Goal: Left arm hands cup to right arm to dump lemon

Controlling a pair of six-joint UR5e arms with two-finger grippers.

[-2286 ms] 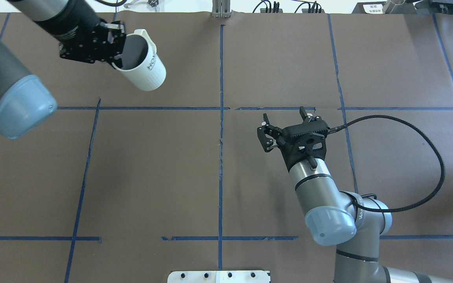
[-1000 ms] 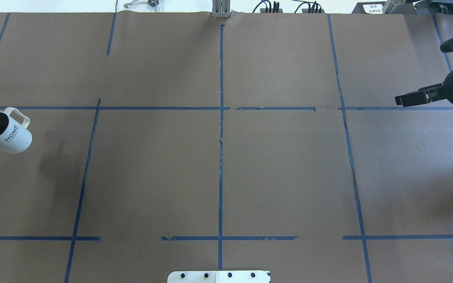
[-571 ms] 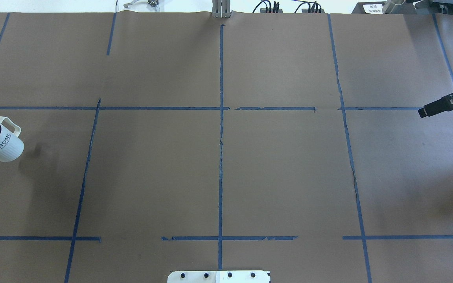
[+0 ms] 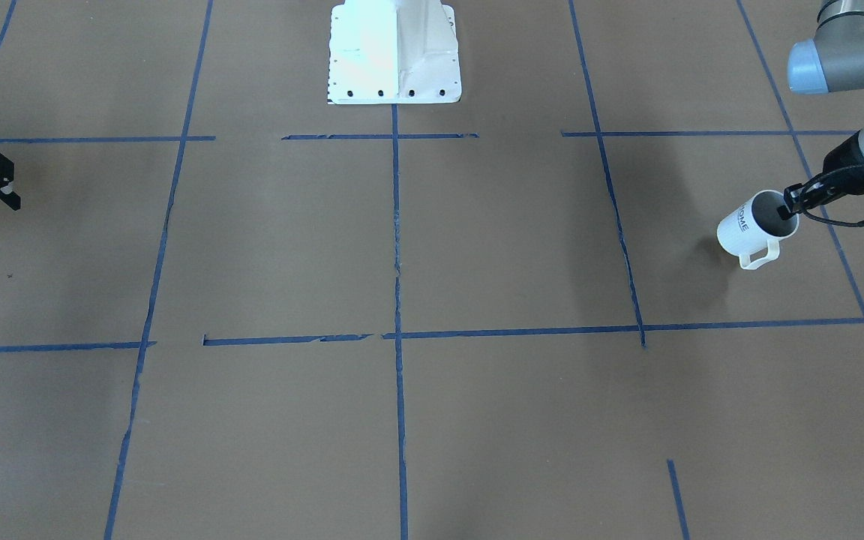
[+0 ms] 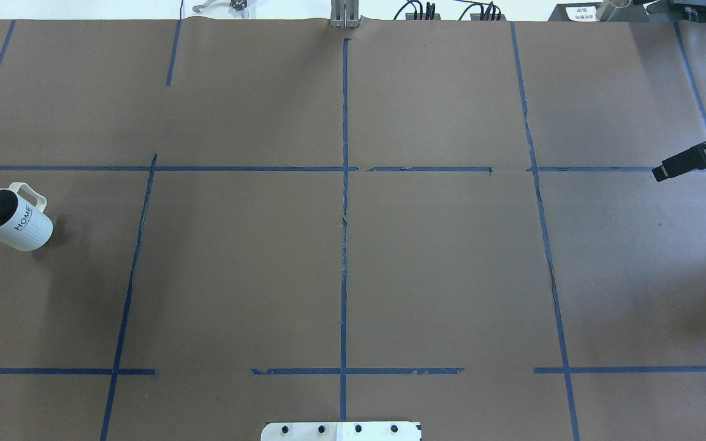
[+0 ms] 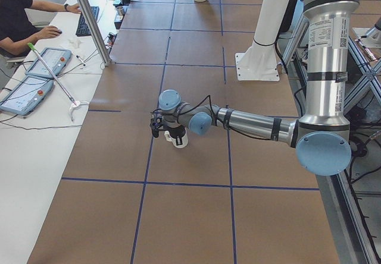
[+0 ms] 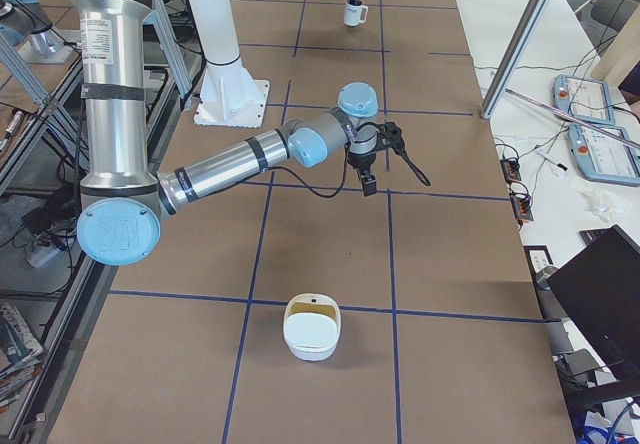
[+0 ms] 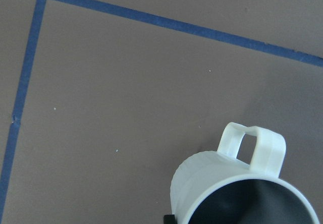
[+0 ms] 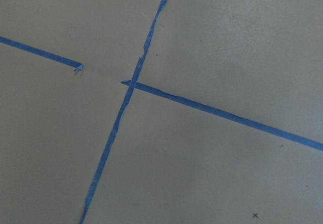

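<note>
HOME mug is at the far left end of the table, upright. Can't tell if its base touches. No lemon visible in any view, and the mug interior reads dark.

Risk: it's a rim pinch on one wall, so the mug may swivel or slip on the carry. Tilting could dump the lemon early.

The left hand is clamped on the rim, one finger inside. Opposite end: right hand is well apart and holds nothing. It's seen edge-on, so can't tell its spread.
</note>
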